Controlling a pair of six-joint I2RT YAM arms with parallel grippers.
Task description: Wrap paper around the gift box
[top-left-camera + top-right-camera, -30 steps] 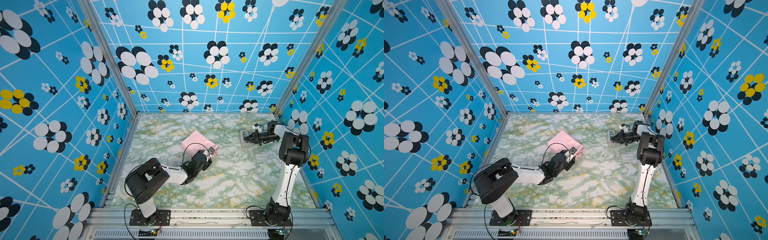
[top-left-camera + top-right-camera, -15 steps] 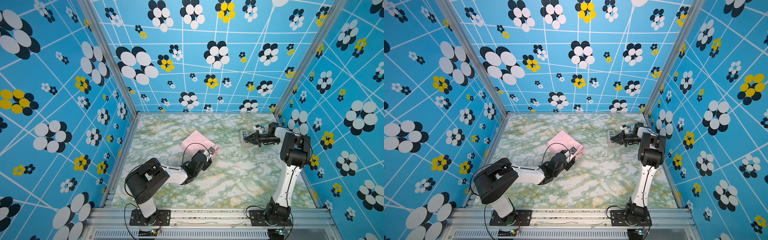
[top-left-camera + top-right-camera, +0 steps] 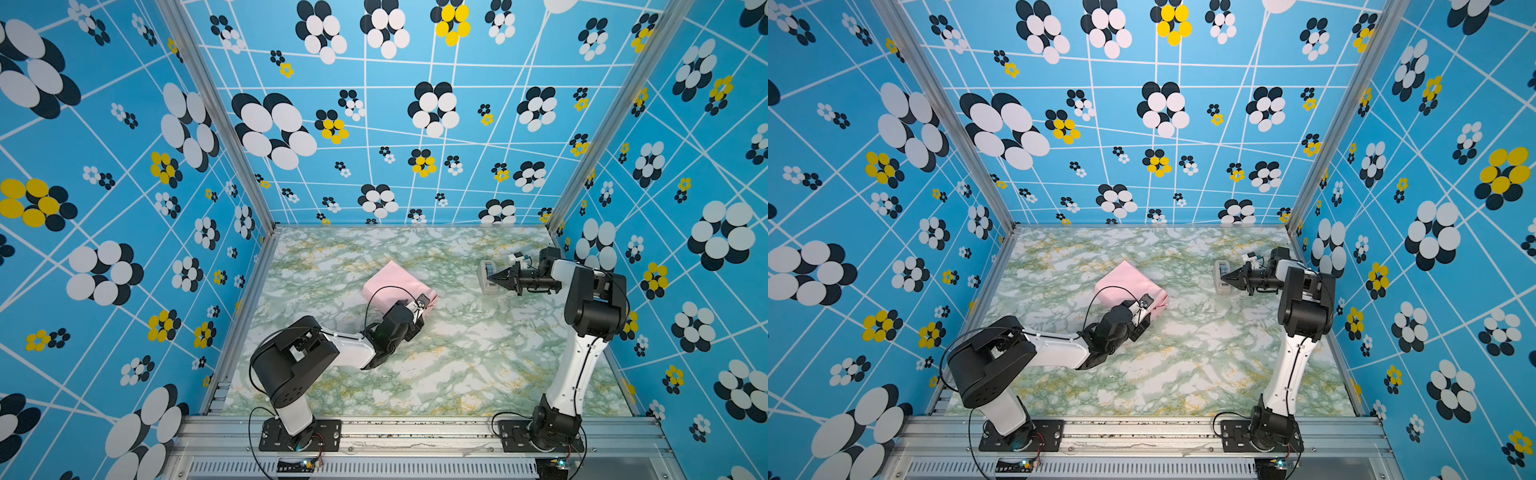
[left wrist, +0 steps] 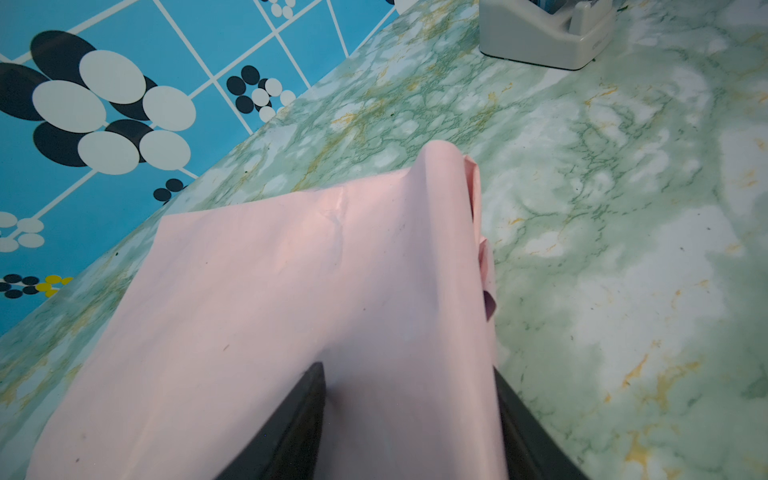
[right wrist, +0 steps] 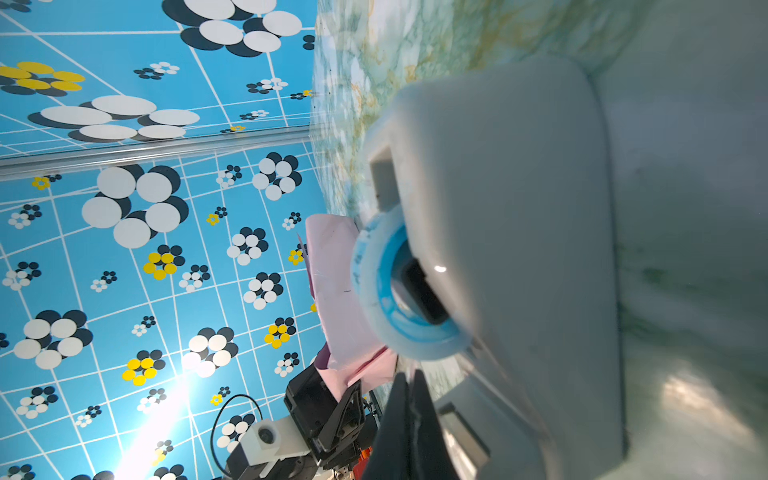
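The left hand (image 4: 407,374) reached low over the green-and-white marbled surface (image 3: 457,365) and clasped the paper (image 4: 270,291), a thin pale pink sheet folded into a boxy bundle. In the left wrist view its two dark fingers (image 4: 299,419) stood apart. One pressed a shallow dip into the top of the bundle, the other lay against the bundle's side, and the covered edge sat between them. A small lilac flap (image 4: 490,303) of the sheet's other face curled out just ahead of that outer finger.

The dark navy gift box could not be seen, and only the squared bulk under the sheet suggested where it lay. In both top views the bundle rested on the surface directly in front of the left hand, well apart from the right one.

Further right stood a white-grey plastic tape dispenser (image 3: 484,278) with a blue-cored roll of clear tape (image 5: 399,291). The right hand (image 5: 409,386) lay level, its dark fingers closed together. Their tips were against the dispenser beside the roll. Whether any tape was pinched between them could not be told.
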